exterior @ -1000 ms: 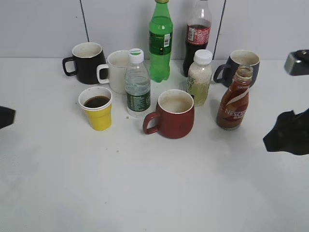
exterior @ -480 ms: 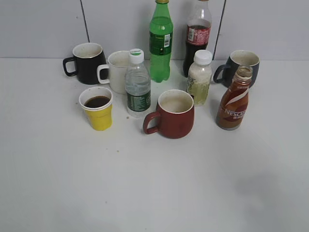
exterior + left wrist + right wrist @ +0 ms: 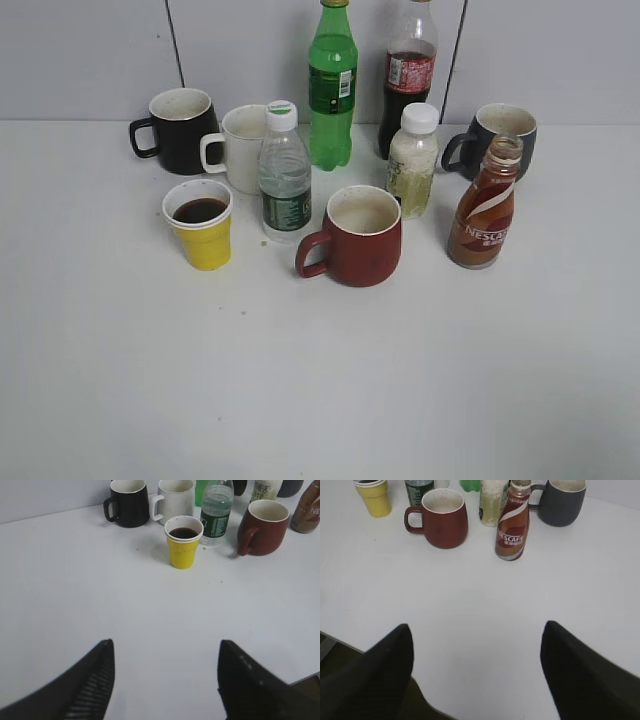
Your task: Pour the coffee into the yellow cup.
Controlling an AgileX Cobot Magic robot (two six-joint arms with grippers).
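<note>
- On my exterior feed the yellow cup [image 3: 201,228] stands upright on the white table [image 3: 320,380], left of centre; it holds dark brown liquid nearly to its white rim
- The coffee bottle [image 3: 485,207] stands upright at the right, cap off, "NESCAFE" lettering facing me; it sits well apart from the cup, just in front of the dark grey mug [image 3: 497,134]
- Between the two I see the dark-red mug [image 3: 355,237], a water bottle [image 3: 285,176] just beside the cup, and a white-capped pale bottle [image 3: 413,163]
- Behind them stand a black mug [image 3: 180,129], a white mug [image 3: 238,146], a green bottle [image 3: 332,88] and a cola bottle [image 3: 409,75]
- My left gripper [image 3: 162,680] shows only on its wrist feed: fingers spread wide, nothing between them, over bare table, well short of the cup [image 3: 183,541]
- My right gripper [image 3: 477,675] likewise gapes wide and holds nothing; the coffee bottle [image 3: 513,527] stands ahead of it, untouched
- Neither arm appears on the exterior feed
</note>
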